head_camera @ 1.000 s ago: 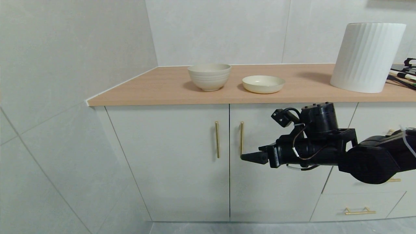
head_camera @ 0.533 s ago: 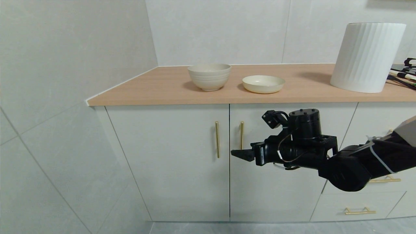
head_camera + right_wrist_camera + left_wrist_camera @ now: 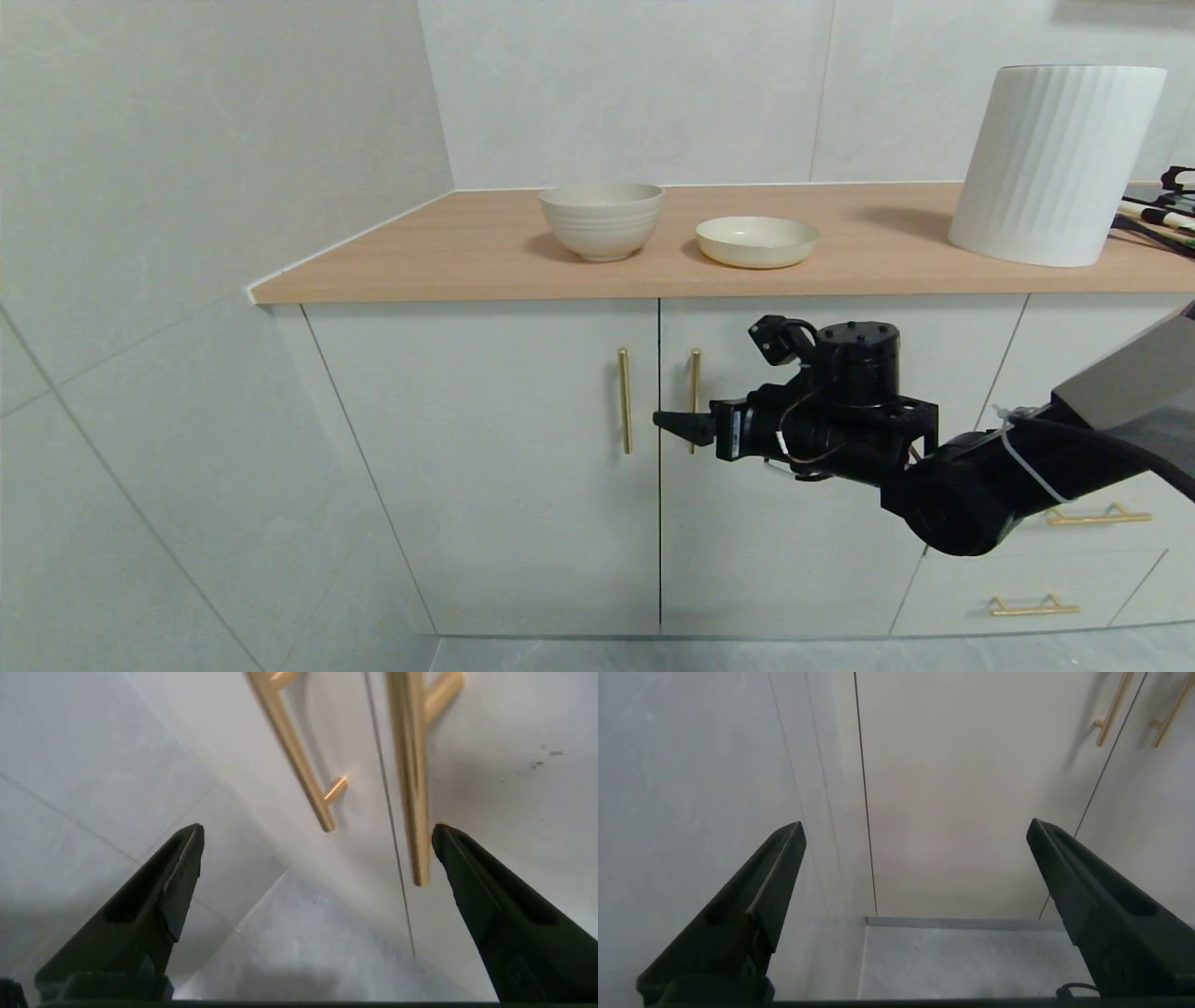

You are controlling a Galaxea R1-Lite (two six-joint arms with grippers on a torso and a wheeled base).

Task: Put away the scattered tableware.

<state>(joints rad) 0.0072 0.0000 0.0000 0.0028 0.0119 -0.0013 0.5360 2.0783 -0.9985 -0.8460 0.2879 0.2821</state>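
Your right gripper [image 3: 676, 425] moves left and now sits close before the door handles [image 3: 695, 383], jaws spread wide. Your left gripper [image 3: 915, 829] is spread wide too. Bowl [image 3: 601, 219] and dish [image 3: 757, 241] sit apart on the countertop [image 3: 448, 252].

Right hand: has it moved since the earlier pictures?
Yes. The right hand went left and slightly up: its tip, earlier at the right door handle, is now at the door seam.
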